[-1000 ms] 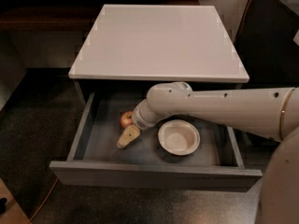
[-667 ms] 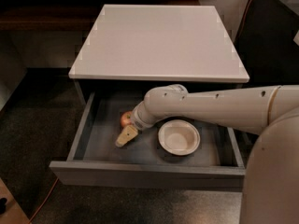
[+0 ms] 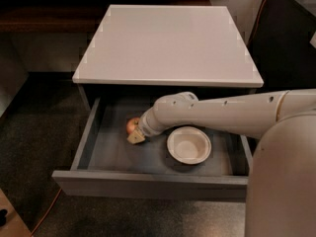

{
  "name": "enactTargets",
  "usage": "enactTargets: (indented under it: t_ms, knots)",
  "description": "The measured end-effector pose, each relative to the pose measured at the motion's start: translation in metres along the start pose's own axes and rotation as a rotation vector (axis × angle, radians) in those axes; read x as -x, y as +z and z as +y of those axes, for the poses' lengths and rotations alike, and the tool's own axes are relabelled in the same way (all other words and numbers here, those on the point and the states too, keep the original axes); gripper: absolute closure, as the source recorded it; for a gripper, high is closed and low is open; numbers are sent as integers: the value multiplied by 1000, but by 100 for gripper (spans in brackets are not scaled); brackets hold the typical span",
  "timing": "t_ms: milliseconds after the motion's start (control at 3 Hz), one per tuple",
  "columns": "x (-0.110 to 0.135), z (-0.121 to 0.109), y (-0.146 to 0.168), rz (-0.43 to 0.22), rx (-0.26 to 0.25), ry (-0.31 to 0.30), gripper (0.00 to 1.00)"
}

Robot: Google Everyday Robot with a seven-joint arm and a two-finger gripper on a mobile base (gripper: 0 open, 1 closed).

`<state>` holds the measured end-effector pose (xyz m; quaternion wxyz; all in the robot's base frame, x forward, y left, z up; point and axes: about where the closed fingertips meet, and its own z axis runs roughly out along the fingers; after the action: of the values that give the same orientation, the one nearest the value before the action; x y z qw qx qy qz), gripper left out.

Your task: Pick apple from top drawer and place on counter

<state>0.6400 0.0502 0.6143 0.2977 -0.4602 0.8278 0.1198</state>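
Apple (image 3: 132,126): located inside the open top drawer (image 3: 148,184), on the drawer floor left of centre in the frame, towards the drawer's back.

Gripper (image 3: 137,138): positioned inside the drawer, immediately below and slightly right of the apple in the frame, and touching or nearly touching it. Whether the gripper is apart or clamped on the apple cannot be told. The apple is round, so no long axis governs the approach.

Arm (image 3: 222,115): enters from the right edge of the frame and crosses the drawer opening under the front edge of the counter (image 3: 168,43).

Adjacent item: white bowl (image 3: 188,144), right of the gripper, near it but apart from the apple.

Assessment: the lift path is likely constrained by the counter edge directly above the back of the drawer. Extraction should run towards the lower frame before rising. The bowl lies beneath the arm and could be brushed.
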Motion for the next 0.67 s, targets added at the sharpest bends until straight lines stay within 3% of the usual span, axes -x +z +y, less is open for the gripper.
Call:
enactTargets:
  t_ms: [333,667]
  knots:
    - [1,-6,-10,-27,3,5,69]
    - [18,-11,-44,-80,17,-16,92]
